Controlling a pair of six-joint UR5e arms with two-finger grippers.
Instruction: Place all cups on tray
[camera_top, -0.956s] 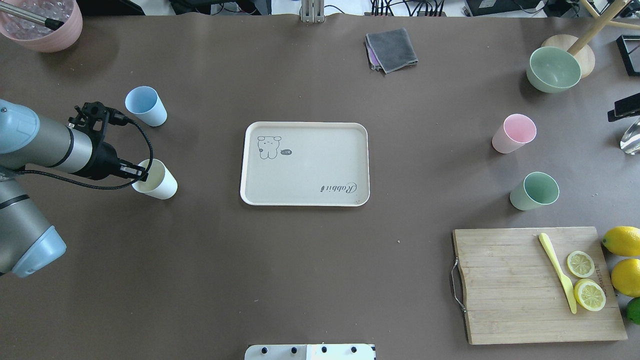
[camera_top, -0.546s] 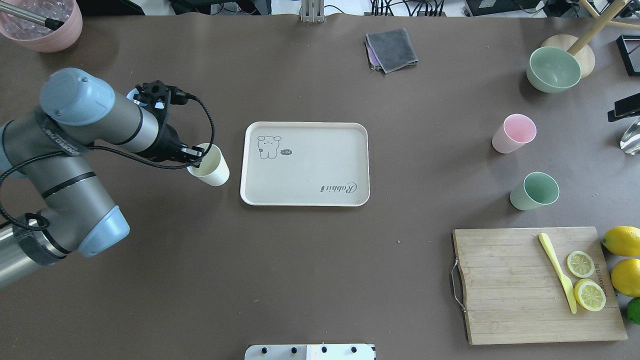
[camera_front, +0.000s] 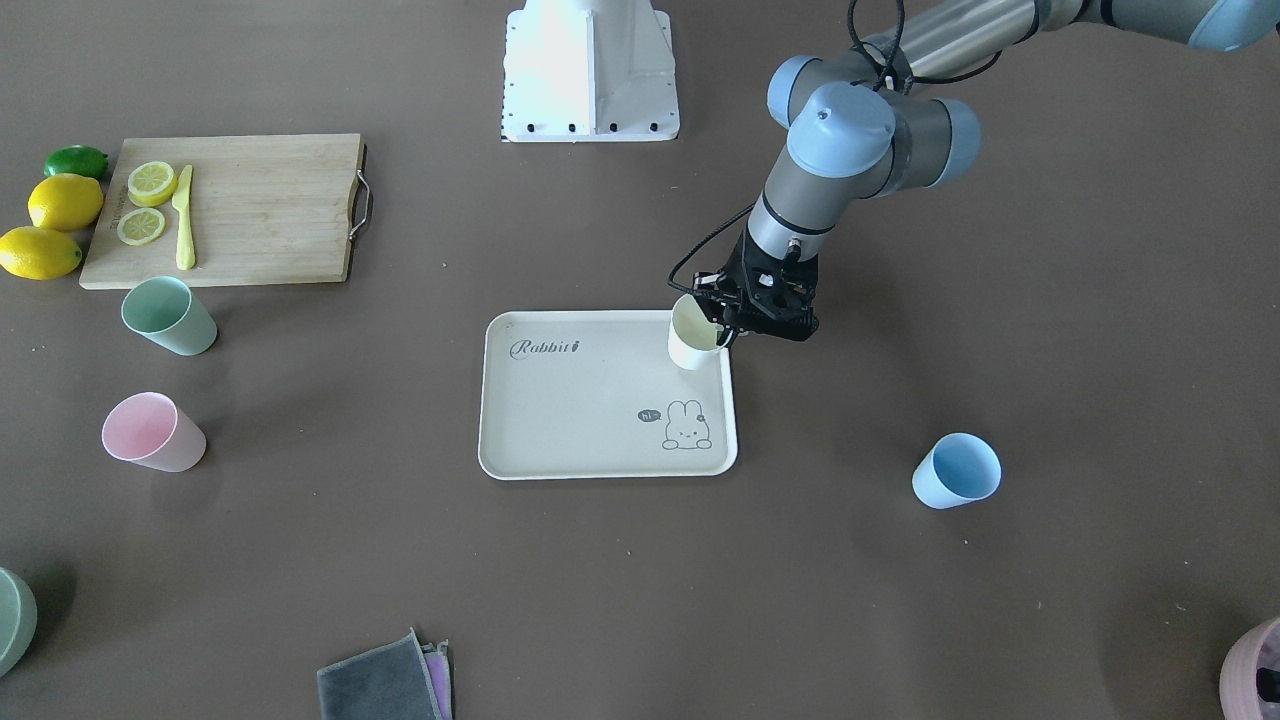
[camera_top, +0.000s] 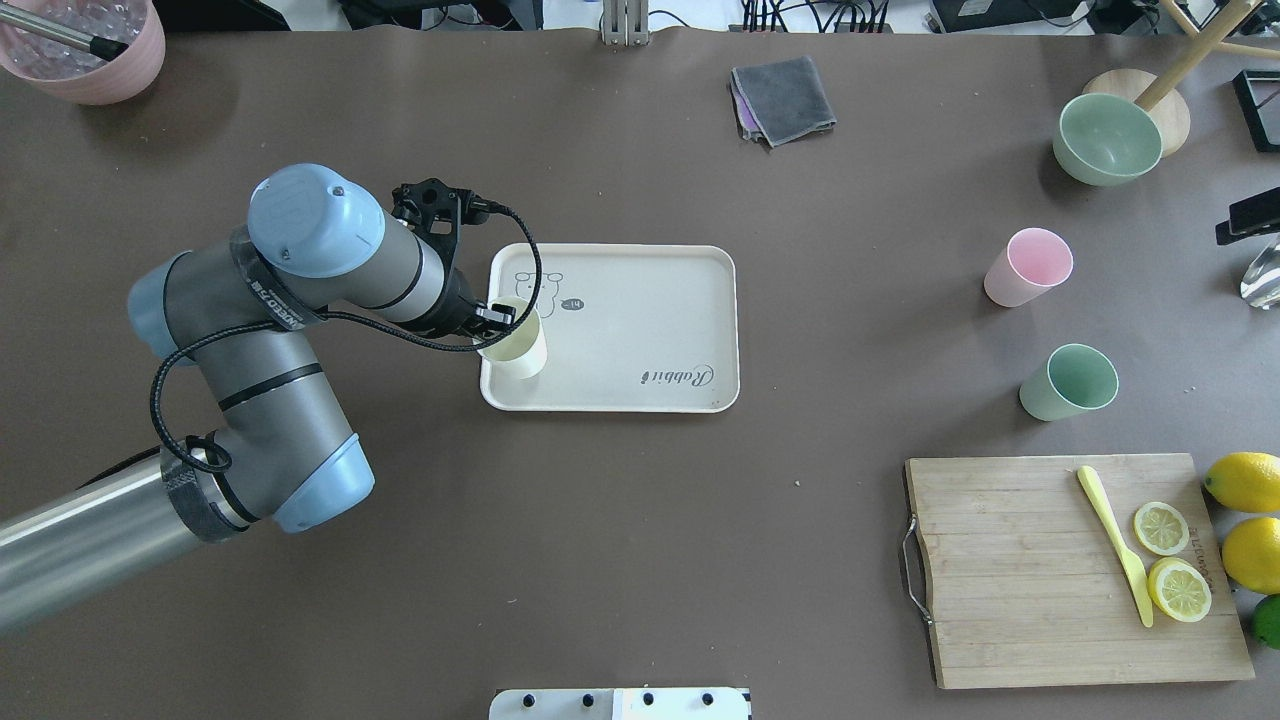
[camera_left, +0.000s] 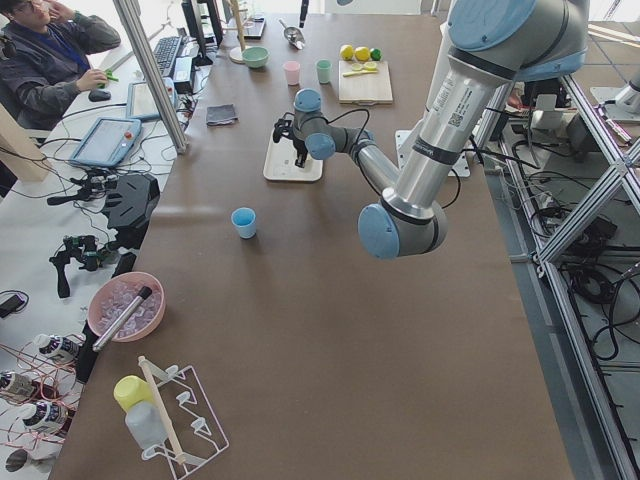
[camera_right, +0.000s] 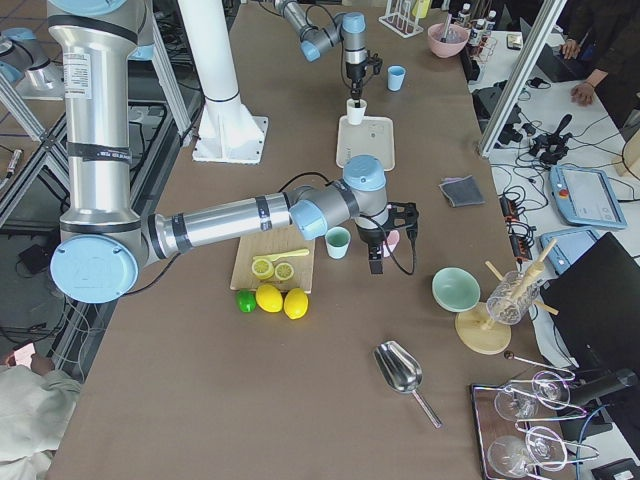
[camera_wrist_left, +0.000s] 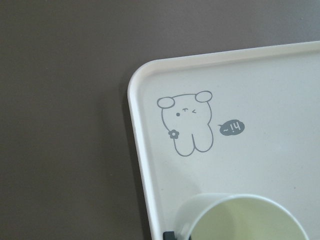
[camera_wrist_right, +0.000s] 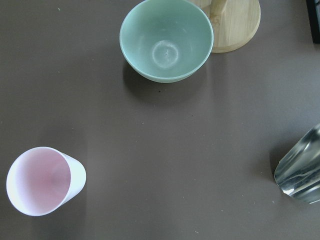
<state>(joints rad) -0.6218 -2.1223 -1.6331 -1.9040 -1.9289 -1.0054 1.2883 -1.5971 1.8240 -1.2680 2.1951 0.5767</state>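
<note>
My left gripper (camera_top: 497, 322) is shut on the rim of the cream-white cup (camera_top: 518, 345). It holds the cup upright over the near-left corner of the beige tray (camera_top: 640, 300), beside the bunny drawing. The left wrist view shows the cup's rim (camera_wrist_left: 240, 220) over the tray (camera_wrist_left: 260, 165). I cannot tell whether the cup touches the tray. The blue cup (camera_front: 957, 470) stands on the table left of the tray, hidden by my arm in the overhead view. The pink cup (camera_top: 1030, 265) and the mint cup (camera_top: 1070, 382) stand at the right. My right gripper (camera_right: 380, 255) hangs near the pink cup; I cannot tell its state.
A wooden cutting board (camera_top: 1050, 570) with lemon slices and a yellow knife lies front right, with whole lemons beside it. A green bowl (camera_top: 1107, 138) and a wooden stand are at the back right. A grey cloth (camera_top: 783, 100) lies at the back, a pink pot (camera_top: 85, 45) back left.
My left arm has carried the cream-white cup to the right, from the bare table to over the tray's left end. The blue cup is now hidden behind that arm in the overhead view.
</note>
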